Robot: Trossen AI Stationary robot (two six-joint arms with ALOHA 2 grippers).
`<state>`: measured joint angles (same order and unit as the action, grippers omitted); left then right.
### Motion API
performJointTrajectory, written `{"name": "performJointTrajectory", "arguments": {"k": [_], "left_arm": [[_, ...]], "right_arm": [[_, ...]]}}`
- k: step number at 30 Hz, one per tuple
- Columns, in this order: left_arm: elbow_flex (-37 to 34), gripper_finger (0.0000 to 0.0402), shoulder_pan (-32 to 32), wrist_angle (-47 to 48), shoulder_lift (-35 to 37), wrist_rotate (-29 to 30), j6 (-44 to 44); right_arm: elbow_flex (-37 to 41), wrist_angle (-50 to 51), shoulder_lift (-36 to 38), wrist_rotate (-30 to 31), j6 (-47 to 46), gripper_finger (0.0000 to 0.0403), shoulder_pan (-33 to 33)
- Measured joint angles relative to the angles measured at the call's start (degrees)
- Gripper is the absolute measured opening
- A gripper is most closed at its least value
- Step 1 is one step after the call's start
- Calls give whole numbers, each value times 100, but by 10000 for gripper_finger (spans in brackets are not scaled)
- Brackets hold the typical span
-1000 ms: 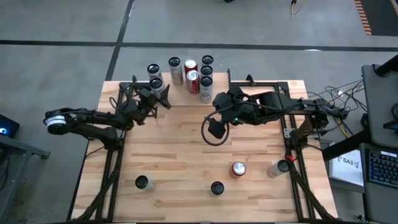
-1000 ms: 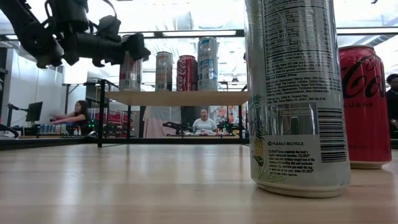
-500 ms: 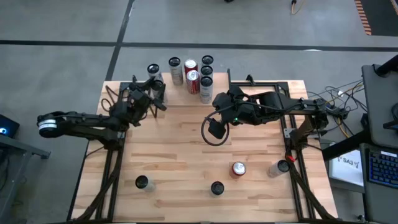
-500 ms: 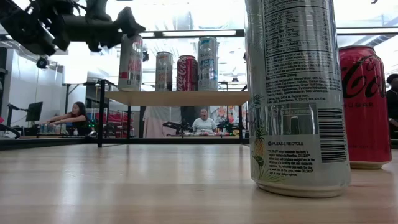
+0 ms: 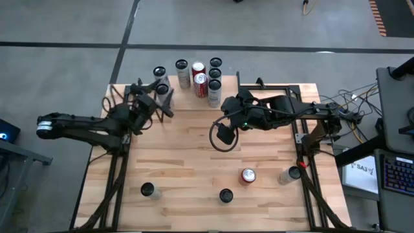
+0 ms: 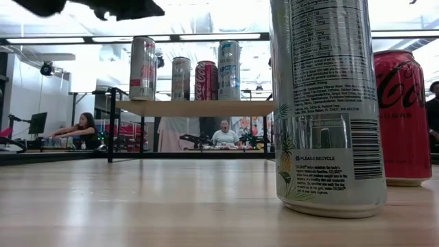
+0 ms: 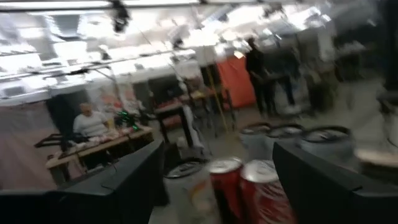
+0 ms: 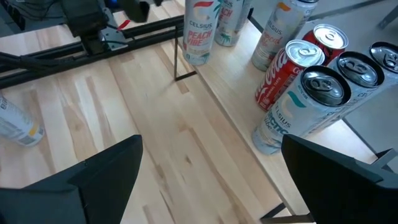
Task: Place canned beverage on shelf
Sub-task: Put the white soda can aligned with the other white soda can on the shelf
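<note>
Shelf is seen at the bench's far edge, loaded with upright cans (two Celsius cans stand at its left end, clear of the arm). Left gripper is held just beside that end, fingers spread wide with nothing between them. Right gripper is parked over mid-bench, fully open and empty; four more cans are left near the front edge.

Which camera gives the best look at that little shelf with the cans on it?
The low view: it shows the shelf side-on, board, black legs and cans standing in a row. The high view sees mainly can tops, the right wrist view the shelf at a slant from above, the left wrist view blurred cans.
</note>
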<state>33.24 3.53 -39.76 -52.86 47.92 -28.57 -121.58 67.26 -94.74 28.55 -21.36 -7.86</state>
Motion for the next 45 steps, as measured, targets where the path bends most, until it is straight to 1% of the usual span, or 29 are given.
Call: {"name": "performJointTrajectory", "arguments": {"k": [2,4,6,8,11,13,14,16,19,20,21,23,26,29,36,42,45], "left_arm": [[310,284,-165,748,16,11,120],[649,283,-377,1711,51,22,254],[1046,278,-629,2979,77,28,573],[1477,268,-869,4520,76,-3,1239],[1938,233,-1025,6762,-21,-106,2695],[1963,195,-1022,7730,-118,-89,3449],[1917,173,-1014,7972,-161,-49,3677],[1808,121,-956,8017,-227,75,3836],[1606,44,-791,7585,-287,107,3759],[1538,23,-707,7402,-302,106,3697],[1486,12,-615,7231,-302,98,3656],[1434,12,-428,7066,-302,103,3623],[1422,16,-162,7060,-304,98,3624],[1423,4,4,7066,-291,103,3626],[1424,1,55,7246,-170,105,3752],[1537,0,55,7765,62,110,4135],[1604,0,54,7828,198,99,4165]], "right_arm": [[0,1,0,-3,25,374,0],[-1,11,0,-7,40,374,0],[0,34,1,-16,53,374,0],[0,104,5,-52,57,374,0],[0,270,11,-54,63,374,0],[0,362,11,-56,104,374,0],[0,366,11,-56,134,374,0],[0,364,11,-56,176,374,0],[0,363,13,-56,203,374,0],[0,363,13,-54,235,374,0],[-2,363,13,-54,253,374,0],[-1,366,13,-54,265,374,0],[-1,407,13,-54,265,374,0],[0,427,13,-54,264,374,0],[-1,452,13,-54,258,374,0],[0,473,13,-54,251,374,0],[-1,520,13,-55,251,374,0]]}}
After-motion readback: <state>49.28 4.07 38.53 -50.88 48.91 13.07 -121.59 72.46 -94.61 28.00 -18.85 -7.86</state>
